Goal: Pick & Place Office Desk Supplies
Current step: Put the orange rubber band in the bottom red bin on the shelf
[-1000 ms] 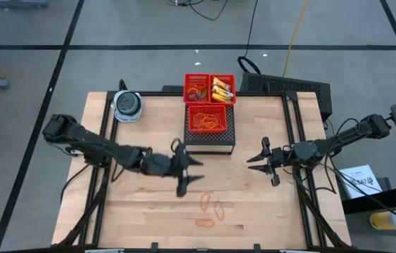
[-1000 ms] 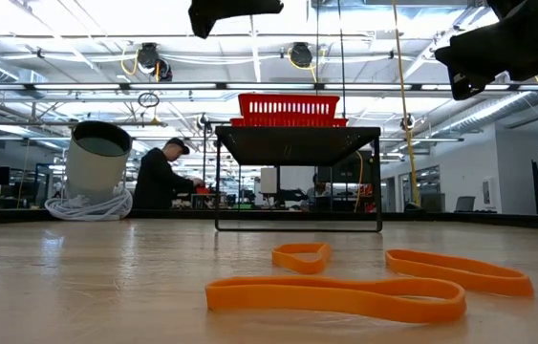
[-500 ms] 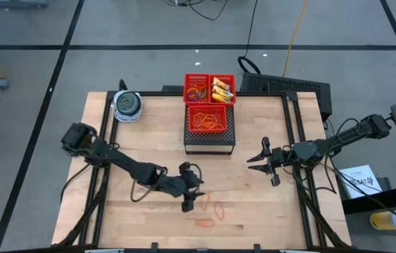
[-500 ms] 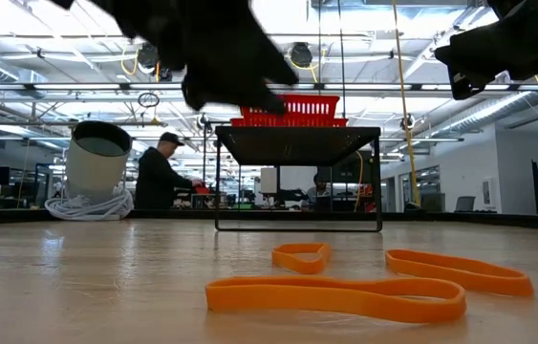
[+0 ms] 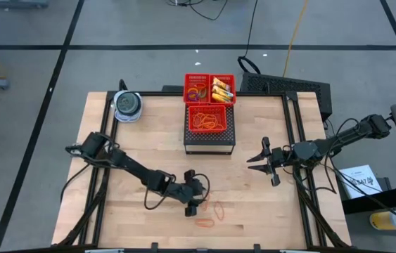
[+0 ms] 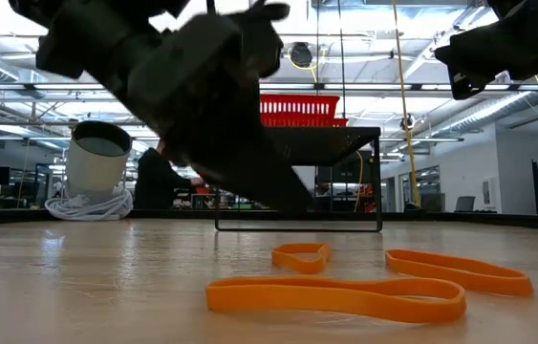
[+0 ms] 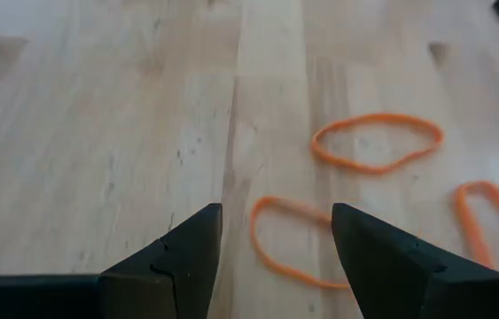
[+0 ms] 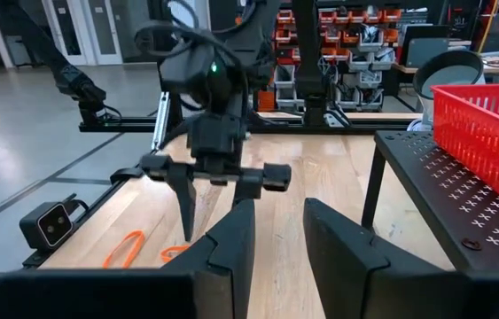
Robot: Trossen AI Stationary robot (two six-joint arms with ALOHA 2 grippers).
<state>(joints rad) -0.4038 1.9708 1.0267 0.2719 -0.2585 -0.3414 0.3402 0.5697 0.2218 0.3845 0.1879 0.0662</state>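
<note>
Three thin orange rubber bands lie flat on the wooden table near its near edge (image 5: pixel 205 202) (image 5: pixel 219 209) (image 5: pixel 205 223); the low view shows them up close (image 6: pixel 335 296). My left gripper (image 5: pixel 195 198) is open and hovers low over them. In its wrist view the fingers (image 7: pixel 276 217) stand on either side of one band (image 7: pixel 289 248) without touching it; two more bands lie beyond (image 7: pixel 375 142) (image 7: pixel 493 221). My right gripper (image 5: pixel 263 161) is open and waits over the table's right part. Rings (image 5: pixel 198 91), yellow packets (image 5: pixel 220 89) and bands (image 5: pixel 208 119) lie in the red baskets.
Red mesh baskets (image 5: pixel 210 88) sit on a black stand (image 5: pixel 209 140) at the table's far middle. A round blue-grey container (image 5: pixel 127 105) with a coiled white cord stands at the far left corner. Bare wood lies to the left and right of the bands. People show in the room beyond.
My left gripper has moved from in front of the black stand toward the table's near edge and down, coming to hover over the rubber bands, still open. The bands have stayed where they lay.
</note>
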